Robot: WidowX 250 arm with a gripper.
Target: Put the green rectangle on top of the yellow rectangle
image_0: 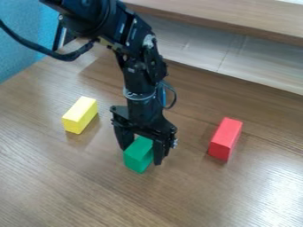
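Observation:
The green rectangle (139, 154) is a block near the middle of the table, with my gripper (141, 156) pointing down over it. One finger stands along its left side and the other along its right, with no gap visible, so the gripper looks shut on it. Its far end is hidden under the gripper. To the left, apart from the gripper, the yellow rectangle (80, 115) lies on the wooden table.
A red block (225, 138) lies on the table (65, 177) to the right of the gripper. A raised wooden ledge (237, 17) runs along the back, and a blue surface (26, 53) is at the upper left.

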